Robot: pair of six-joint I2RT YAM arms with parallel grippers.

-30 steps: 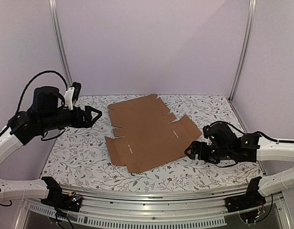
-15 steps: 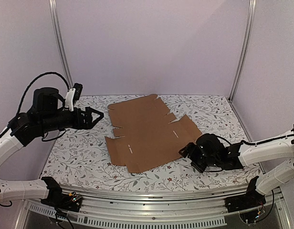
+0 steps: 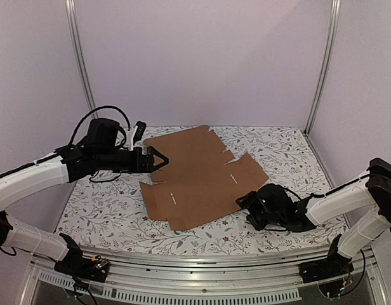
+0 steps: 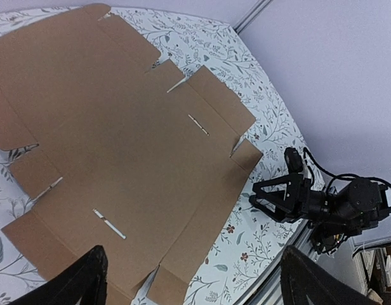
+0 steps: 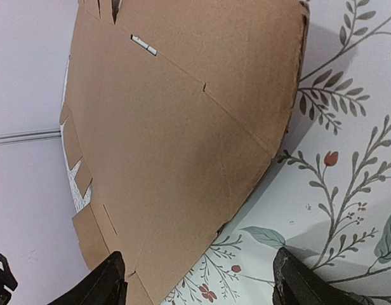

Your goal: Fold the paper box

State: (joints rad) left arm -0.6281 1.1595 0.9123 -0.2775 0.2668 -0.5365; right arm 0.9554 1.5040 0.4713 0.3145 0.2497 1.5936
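Brown paper box [image 3: 195,171] lies flat, cut off in wrist views.

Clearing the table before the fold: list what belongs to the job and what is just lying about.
Job: paper box, left gripper, right gripper, both open.
Lying about: no loose items; only the floral table beneath.

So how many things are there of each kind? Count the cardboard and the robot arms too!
Brown cardboard paper box: 1
Robot arms: 2 (left arm, right arm)
Flowery table: 1
Total: 4
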